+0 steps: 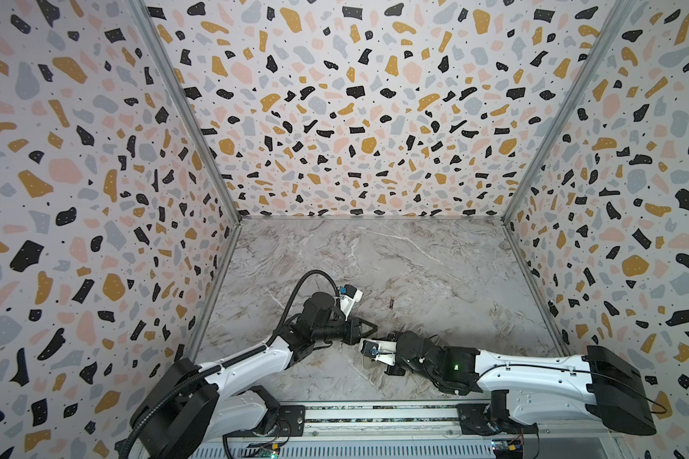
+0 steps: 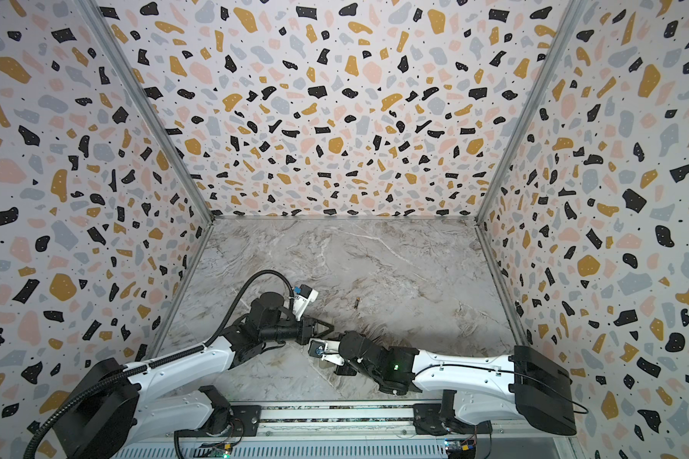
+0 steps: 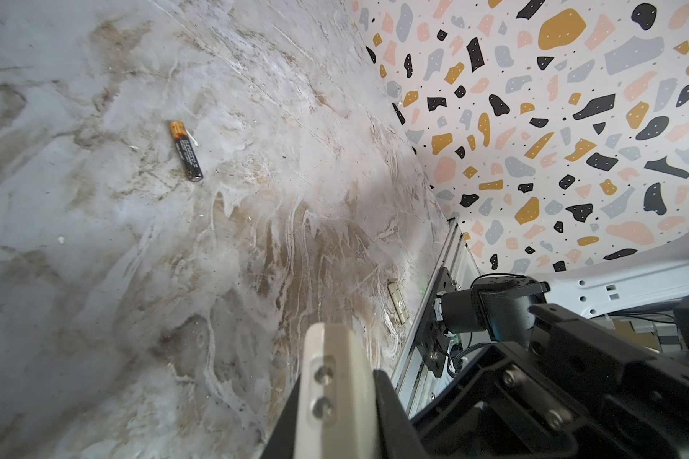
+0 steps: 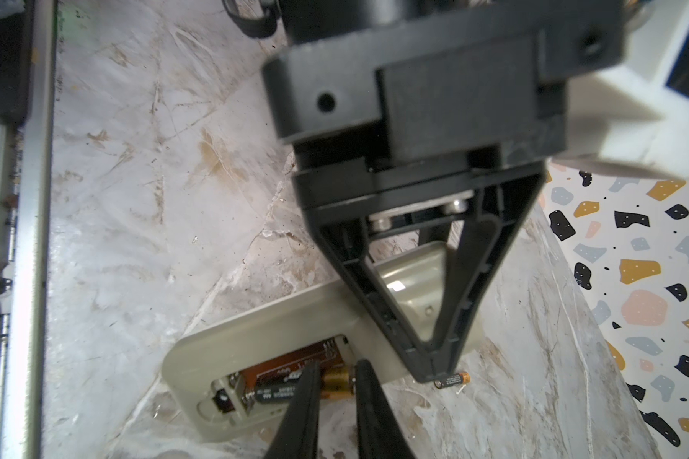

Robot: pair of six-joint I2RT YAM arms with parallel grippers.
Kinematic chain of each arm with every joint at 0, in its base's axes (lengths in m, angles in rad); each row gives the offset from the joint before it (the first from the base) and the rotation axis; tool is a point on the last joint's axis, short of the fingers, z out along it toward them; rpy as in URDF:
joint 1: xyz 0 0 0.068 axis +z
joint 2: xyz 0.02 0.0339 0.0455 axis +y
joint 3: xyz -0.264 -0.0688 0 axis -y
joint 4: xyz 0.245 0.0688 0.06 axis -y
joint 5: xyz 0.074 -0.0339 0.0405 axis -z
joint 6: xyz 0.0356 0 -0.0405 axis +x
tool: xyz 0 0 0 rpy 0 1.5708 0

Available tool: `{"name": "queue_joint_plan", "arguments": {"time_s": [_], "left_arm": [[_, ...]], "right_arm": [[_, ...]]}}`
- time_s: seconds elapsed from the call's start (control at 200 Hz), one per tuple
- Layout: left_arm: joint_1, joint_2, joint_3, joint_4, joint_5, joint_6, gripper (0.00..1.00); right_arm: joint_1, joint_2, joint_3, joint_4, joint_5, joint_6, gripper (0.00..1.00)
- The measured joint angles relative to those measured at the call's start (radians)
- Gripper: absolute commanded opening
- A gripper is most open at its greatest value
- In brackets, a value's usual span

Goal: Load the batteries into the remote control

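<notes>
Low in the right wrist view, the remote control [image 4: 275, 330] is held up off the table [image 4: 136, 198] in your left claw with the first battery [image 4: 273, 391] sitting in its open bay. Your right claw [image 4: 337, 363] is straddling its gold end at a narrow gap; whether it's pinching, I can't tell. Your left claw [image 4: 434, 375] is closed tight, tips gripping the remote across its body, so you're wanting a straight-in push, no sideways shove, while the spare battery [image 4: 452, 380] is lying just right of those tips.
</notes>
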Motion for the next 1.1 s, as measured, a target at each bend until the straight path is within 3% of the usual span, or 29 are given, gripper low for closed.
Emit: {"name": "queue_joint_plan", "arguments": {"time_s": [1.101], "left_arm": [[0.0, 0.0, -0.003, -0.067, -0.039, 0.005, 0.0]], "right_arm": [[0.0, 0.075, 0.002, 0.041, -0.039, 0.018, 0.14]]}}
